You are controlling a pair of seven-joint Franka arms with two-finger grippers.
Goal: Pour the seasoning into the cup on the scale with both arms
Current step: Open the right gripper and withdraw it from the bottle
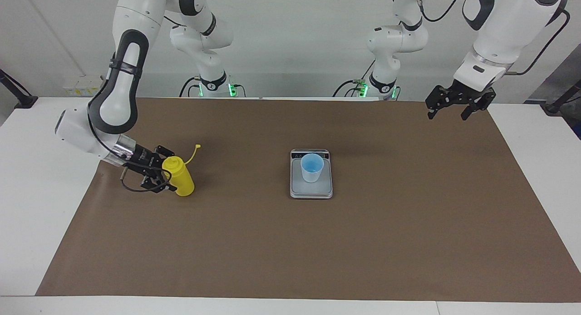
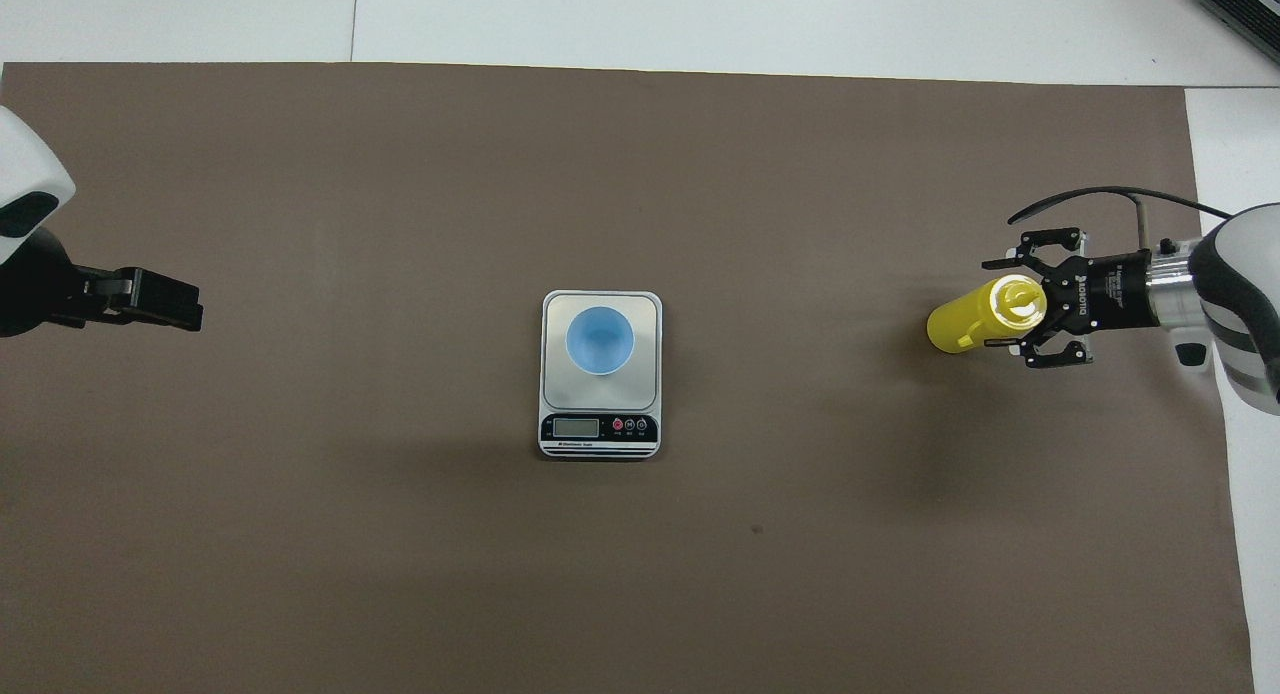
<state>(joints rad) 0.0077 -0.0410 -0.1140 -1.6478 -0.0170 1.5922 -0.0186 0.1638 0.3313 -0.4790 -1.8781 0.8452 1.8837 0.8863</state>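
Right claw (image 1: 160,176) low at its arm's end of the desk (image 1: 41,179), fingers spread either side of the yellow seasoning bottle (image 1: 179,175); contact unclear. Bottle slants over the brown mat (image 1: 317,242). Blue cup (image 1: 312,168) on the scale (image 1: 311,190), well apart from both claws. Left claw (image 1: 458,107) hovers spread, waiting.
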